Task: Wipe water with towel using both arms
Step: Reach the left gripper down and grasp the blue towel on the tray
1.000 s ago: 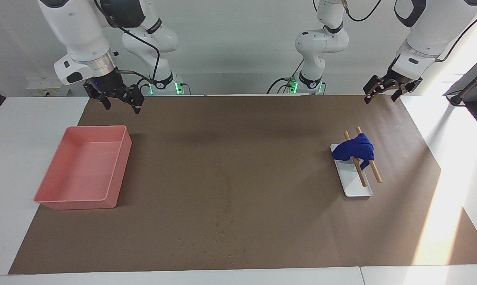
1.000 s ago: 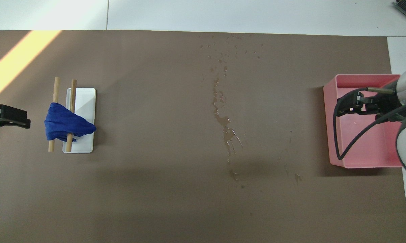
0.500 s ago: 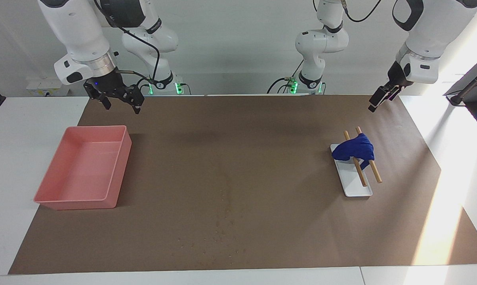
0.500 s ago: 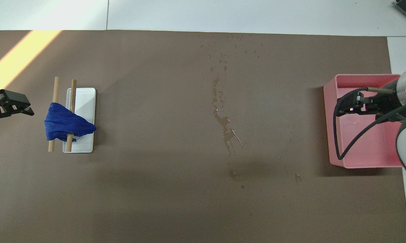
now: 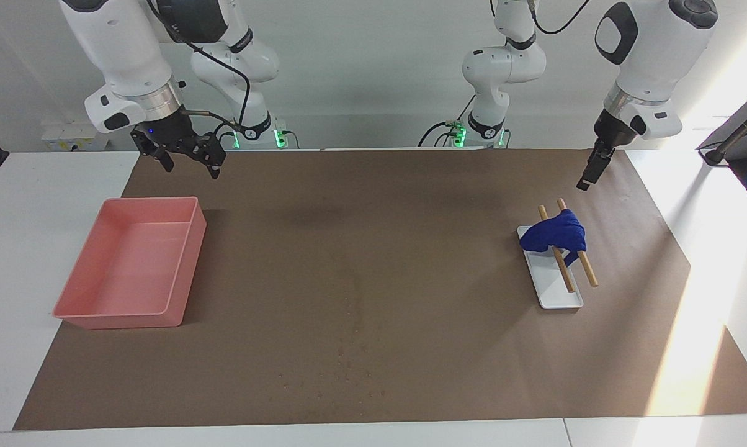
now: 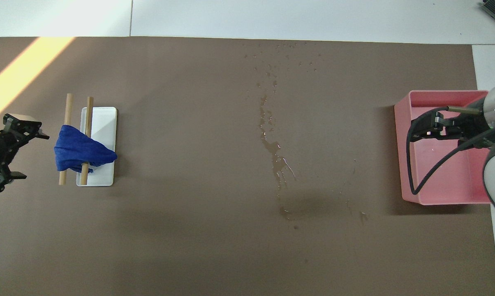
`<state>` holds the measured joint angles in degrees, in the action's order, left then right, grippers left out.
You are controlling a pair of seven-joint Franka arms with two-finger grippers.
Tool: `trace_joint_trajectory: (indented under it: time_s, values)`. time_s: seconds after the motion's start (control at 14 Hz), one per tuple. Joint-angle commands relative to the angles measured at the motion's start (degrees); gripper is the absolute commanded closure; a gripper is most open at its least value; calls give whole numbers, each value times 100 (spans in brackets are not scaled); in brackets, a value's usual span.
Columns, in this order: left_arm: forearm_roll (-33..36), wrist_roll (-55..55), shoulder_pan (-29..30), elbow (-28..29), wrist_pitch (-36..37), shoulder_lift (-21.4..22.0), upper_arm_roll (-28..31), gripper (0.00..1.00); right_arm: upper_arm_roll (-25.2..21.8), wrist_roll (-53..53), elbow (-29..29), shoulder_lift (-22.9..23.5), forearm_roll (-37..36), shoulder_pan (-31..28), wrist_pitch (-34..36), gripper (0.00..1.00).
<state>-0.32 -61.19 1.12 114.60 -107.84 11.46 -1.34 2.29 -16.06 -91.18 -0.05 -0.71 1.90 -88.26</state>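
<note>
Draping over two wooden dowels (image 5: 572,251) on a white tray (image 5: 556,292), the towel (image 5: 556,233) is a soft blue lump at the left arm's end of the table. Brown paper (image 6: 190,230) is flat and matte; the water (image 6: 274,146) is a glinting streak and specks mid-sheet. Pink tray (image 5: 131,267), rigid plastic, sits at the right arm's end. My left gripper (image 5: 587,171) hangs at 1 o'clock of the towel in the facing view, apart, pointing down, fingers spread. My right gripper (image 5: 187,158) waits over the pink tray's 12 o'clock rim, fingers spread.
</note>
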Motion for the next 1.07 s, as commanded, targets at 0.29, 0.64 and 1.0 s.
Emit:
trace_joint_trajectory:
  time_s: [0.29,0.64,1.0]
  values:
    - [-64,-1290,-50,598,-1186,-275,2,0,-27,94,-128,-118,132,-40,-69,0]
    - [-64,-1827,-68,843,-1888,-785,2,0,-27,94,-128,-118,132,-40,-69,0]
    - [-56,-1730,-68,993,-1899,-909,2,0,-27,94,-128,-118,132,-40,-60,0]
